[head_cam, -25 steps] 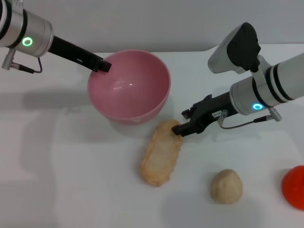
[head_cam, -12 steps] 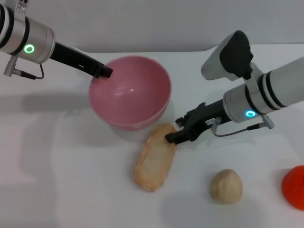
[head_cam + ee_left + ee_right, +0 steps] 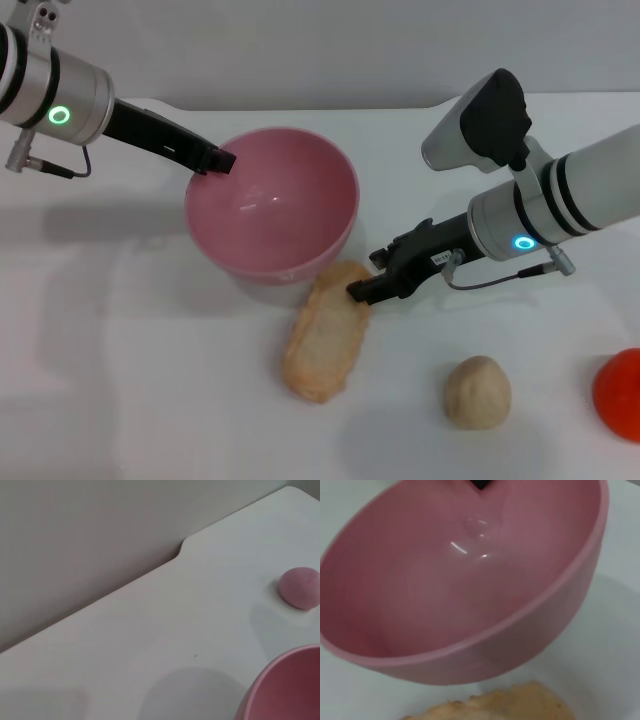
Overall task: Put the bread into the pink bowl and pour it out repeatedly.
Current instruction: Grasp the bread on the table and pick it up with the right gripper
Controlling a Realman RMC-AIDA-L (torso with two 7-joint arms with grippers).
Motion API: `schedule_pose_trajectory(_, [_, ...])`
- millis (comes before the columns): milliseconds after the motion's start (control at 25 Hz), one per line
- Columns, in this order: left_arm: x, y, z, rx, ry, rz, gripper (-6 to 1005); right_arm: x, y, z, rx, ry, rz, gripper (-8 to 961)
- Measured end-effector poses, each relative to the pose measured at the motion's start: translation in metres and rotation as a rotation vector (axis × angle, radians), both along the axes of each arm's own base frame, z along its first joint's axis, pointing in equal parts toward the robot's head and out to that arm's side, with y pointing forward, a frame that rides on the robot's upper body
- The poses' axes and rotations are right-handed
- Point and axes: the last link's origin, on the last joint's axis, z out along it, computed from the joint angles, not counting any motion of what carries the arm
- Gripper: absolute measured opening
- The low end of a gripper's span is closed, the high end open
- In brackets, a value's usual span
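A white worktop [image 3: 150, 400]; the left tool [image 3: 218, 159] grips the far-left rim of the tilted pink bowl [image 3: 275, 205]; the bread [image 3: 322, 333] lies on the worktop just beside the bowl; the right tool [image 3: 362, 291] touches its far end, grip unclear.

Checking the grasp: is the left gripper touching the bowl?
Touching. Head view shows the left gripper clamped on the tilted bowl's rim.
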Motion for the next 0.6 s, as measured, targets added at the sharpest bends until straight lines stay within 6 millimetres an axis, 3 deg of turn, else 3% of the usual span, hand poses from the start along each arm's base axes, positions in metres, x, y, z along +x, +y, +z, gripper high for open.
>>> schedule_pose_trajectory(600, [0.0017, 0.0000, -0.0010, -0.003, 0.004, -0.017, 47, -0.0044, 0.0023, -0.0033, 0.019, 0.019, -0.004, 605])
